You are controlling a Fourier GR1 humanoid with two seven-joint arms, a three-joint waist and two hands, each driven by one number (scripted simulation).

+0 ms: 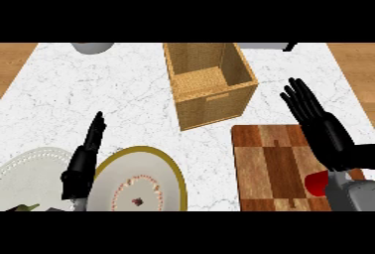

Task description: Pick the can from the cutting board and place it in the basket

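A wooden cutting board [271,168] lies at the lower right of the counter. Only a small red part of the can [315,183] shows at the board's right side, hidden mostly behind my right forearm. My right hand [316,121] is open, fingers straight and pointing up, above the board's right edge and past the can. The woven basket [209,84] stands open-topped at the centre back, left of that hand. My left hand [84,158] rests open at the lower left, fingers up, holding nothing.
A gold-rimmed plate [139,181] lies beside the left hand, and a white plate [29,173] sits at the far left. A grey bowl [93,47] is at the back left. A grey object [267,45] shows at the back right edge.
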